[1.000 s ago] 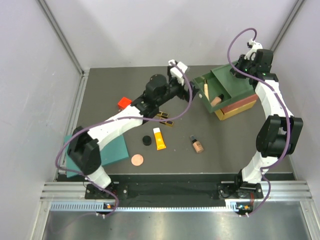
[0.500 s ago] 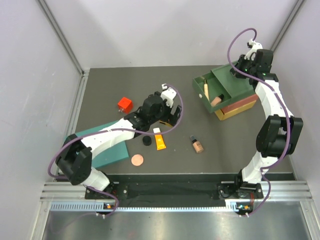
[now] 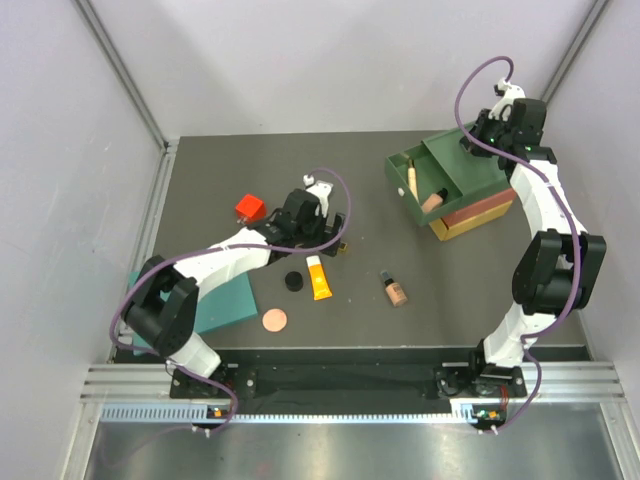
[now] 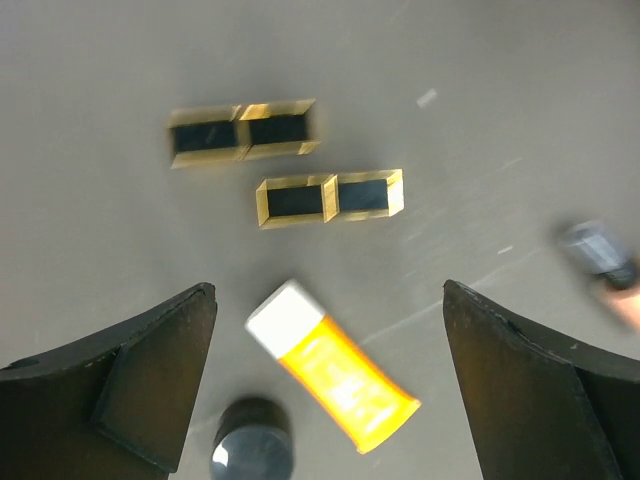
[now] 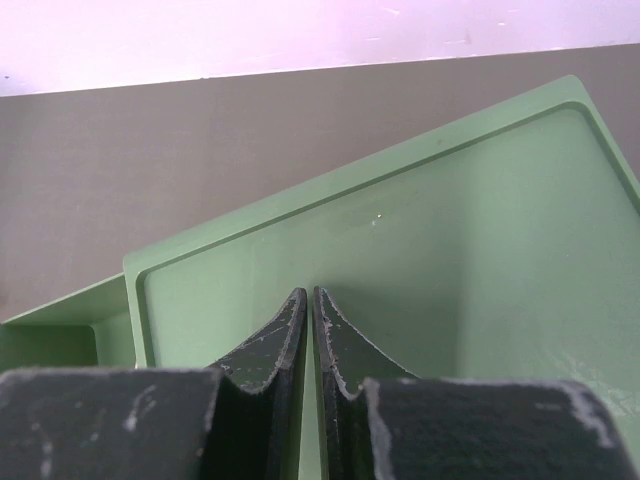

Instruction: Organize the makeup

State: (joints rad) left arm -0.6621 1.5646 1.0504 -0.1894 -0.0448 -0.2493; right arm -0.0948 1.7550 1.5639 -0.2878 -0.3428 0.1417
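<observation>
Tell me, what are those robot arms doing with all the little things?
They're tidying up. The left gripper hangs wide open over the orange tube and two palettes, holding nothing. The right gripper is shut by the green box, whose open drawer already has a bottle and a stick inside. A second bottle, a compact and a copper disc lie on the table.

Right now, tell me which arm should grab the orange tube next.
Left. The left hand is open and hovers right over the orange tube, which shows between its fingers in the wrist view. The right hand is shut, far off over the green drawer box.
</observation>
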